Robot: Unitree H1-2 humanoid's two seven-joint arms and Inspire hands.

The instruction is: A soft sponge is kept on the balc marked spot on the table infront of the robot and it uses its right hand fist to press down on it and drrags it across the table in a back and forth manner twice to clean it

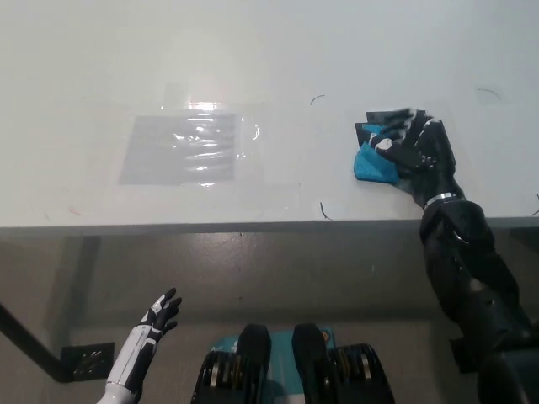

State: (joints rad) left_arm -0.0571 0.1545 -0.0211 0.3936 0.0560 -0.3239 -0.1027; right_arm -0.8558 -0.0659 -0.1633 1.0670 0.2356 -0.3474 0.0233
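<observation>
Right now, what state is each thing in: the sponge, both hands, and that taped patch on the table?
Sponge: blue, flat on the table, partly covered by the right hand.
Right hand: closed, pressing down on the sponge.
Left hand: open, fingers apart, holding nothing, below the table edge.
Clear taped patch: lying flat, wrinkled and glossy, nothing on it.
Table: white, with a few small dark marks.

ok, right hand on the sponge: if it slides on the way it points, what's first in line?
Right hand points up-left across the table. Past the blue sponge, only a thin dark mark; otherwise it looks free.
</observation>
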